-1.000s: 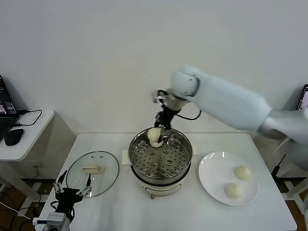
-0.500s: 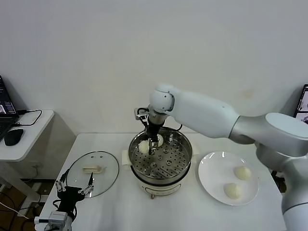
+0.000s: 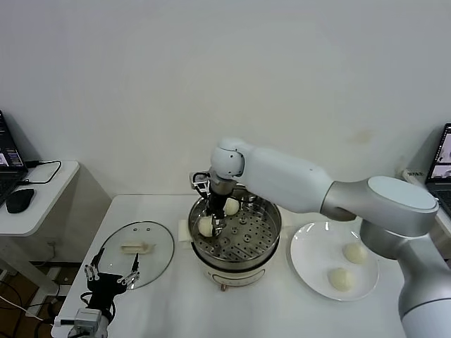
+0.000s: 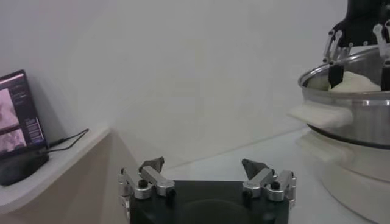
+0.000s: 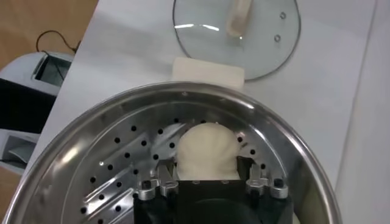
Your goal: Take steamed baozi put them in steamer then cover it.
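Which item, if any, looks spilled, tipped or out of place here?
Nothing stands out. The steamer sits upright with two baozi inside, two more wait on the plate, and the glass lid lies flat on the table.

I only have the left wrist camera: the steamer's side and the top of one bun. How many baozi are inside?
Observer: Two baozi lie on the floor of the steamer: one at the right gripper, another behind it.
Operator: How many remain outside?
Observer: Two, on the white plate to the steamer's right.
Operator: Where's the lid?
Observer: The glass lid lies flat on the table, left of the steamer, just ahead of the left gripper.
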Controlling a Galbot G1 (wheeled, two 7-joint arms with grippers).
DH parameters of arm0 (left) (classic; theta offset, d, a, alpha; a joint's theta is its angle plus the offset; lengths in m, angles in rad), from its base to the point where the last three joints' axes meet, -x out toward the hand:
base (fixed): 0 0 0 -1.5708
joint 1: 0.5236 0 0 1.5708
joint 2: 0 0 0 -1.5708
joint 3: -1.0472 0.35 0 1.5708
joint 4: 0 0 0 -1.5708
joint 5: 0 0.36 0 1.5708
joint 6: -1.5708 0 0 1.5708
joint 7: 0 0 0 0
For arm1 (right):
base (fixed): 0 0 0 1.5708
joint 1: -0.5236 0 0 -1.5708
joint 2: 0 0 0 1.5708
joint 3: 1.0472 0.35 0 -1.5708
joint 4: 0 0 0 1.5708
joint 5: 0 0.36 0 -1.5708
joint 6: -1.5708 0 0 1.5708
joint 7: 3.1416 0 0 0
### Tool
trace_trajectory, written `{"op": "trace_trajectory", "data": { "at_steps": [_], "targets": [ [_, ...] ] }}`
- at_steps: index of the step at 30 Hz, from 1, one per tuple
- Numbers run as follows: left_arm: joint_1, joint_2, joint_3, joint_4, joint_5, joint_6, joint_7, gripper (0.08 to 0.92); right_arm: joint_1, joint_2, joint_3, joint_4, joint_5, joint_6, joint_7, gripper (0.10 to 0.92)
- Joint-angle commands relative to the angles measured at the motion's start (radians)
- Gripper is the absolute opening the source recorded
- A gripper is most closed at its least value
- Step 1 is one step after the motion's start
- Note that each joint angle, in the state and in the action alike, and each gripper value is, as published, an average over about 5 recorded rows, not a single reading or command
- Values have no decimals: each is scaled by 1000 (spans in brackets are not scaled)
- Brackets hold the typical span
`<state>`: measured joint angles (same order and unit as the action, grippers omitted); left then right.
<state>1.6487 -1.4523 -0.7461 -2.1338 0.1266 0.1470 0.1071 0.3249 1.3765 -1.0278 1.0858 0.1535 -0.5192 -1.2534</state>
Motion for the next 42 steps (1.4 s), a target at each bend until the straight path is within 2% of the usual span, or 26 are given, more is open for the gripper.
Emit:
{"op": "trace_trajectory", "data": {
  "at_steps": [1, 5, 11, 24, 32, 42],
  "targets": [
    [0, -2, 2, 3, 1, 0, 1, 823, -14, 5, 4, -3, -1, -4, 10, 724],
    [-5, -4, 3, 3, 2, 0, 4, 823, -4, -11, 14, 12, 8, -13, 8, 806],
    [-10, -7, 4, 4, 4, 2, 9, 823, 34, -106, 50, 97, 13, -11, -4, 822],
    [1, 4, 12, 7, 3, 6, 23, 823, 119, -625, 156, 447, -4, 77, -105, 823],
    [8, 9, 22, 2, 4, 12, 31, 823, 25, -911, 205, 587, -113, 150, -119, 823],
    [22, -5, 39, 1, 16, 13, 30, 823, -390, -999, 433, 614, -327, 216, -107, 823]
  ]
}}
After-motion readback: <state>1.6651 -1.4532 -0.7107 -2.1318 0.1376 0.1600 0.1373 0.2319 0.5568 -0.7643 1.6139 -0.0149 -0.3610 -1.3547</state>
